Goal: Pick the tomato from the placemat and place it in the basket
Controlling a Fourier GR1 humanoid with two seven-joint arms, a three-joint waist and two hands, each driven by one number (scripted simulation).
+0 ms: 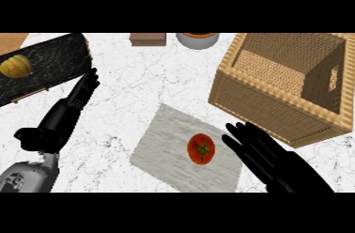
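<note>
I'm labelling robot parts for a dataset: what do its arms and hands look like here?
The left hand is black, with long slender fingers and a thumb, on a rounded grey forearm with small dark markings. The right hand is black too; its forearm is out of view. No cables show.

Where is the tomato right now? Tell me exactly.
In the head view, the tomato lies on the grey placemat at lower centre, just left of the open right hand and nearer the robot than the wicker basket.
</note>
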